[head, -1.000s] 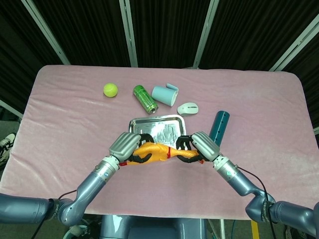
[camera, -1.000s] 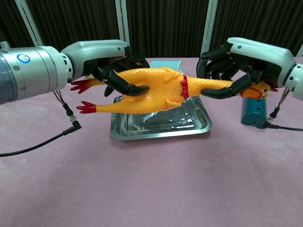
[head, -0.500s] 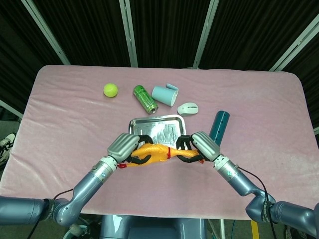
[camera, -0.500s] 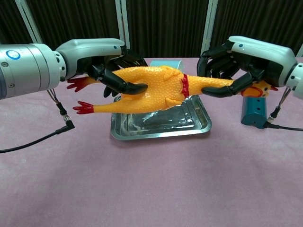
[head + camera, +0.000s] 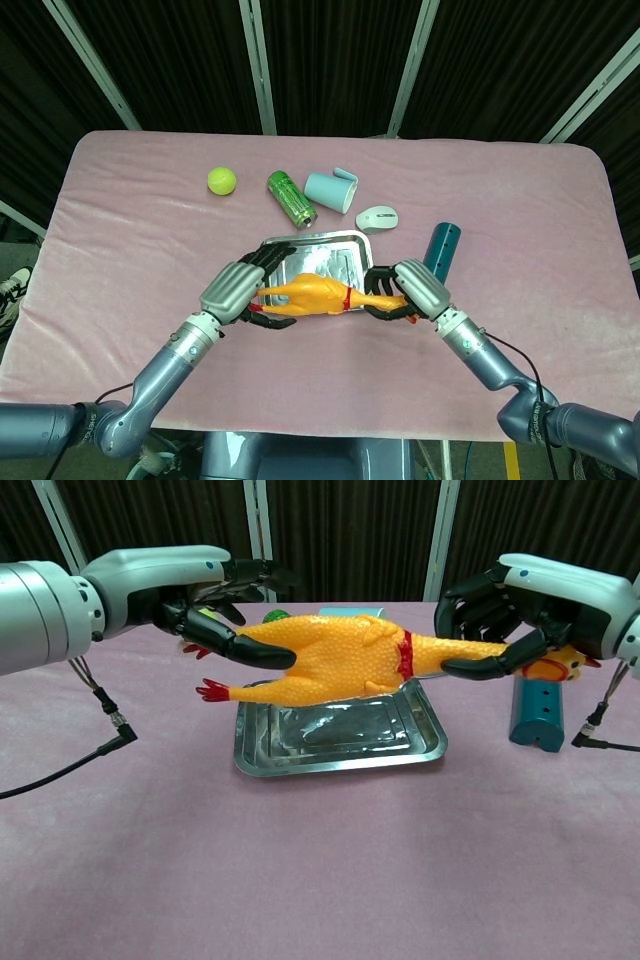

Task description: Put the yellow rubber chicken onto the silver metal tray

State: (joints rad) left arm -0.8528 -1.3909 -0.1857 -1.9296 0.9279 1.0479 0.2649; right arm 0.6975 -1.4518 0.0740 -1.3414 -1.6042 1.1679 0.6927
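The yellow rubber chicken (image 5: 318, 294) (image 5: 340, 655) hangs level in the air, above the near half of the silver metal tray (image 5: 285, 245) (image 5: 330, 757). My right hand (image 5: 415, 288) (image 5: 530, 595) grips its neck just behind the head. My left hand (image 5: 232, 288) (image 5: 180, 590) is at the tail end with its fingers stretched out and spread above the body. Only its thumb lies against the chicken's rear, by the red feet. The tray holds nothing.
Behind the tray lie a tennis ball (image 5: 221, 180), a green can (image 5: 291, 197) on its side, a tipped light blue cup (image 5: 329, 190) and a white mouse (image 5: 378, 217). A teal cylinder (image 5: 440, 252) (image 5: 537, 715) lies right of the tray, close under my right hand.
My left hand has opened its fingers off the chicken's body and drawn back to the left. The chicken has shifted right and further over the tray, still gripped by my right hand.
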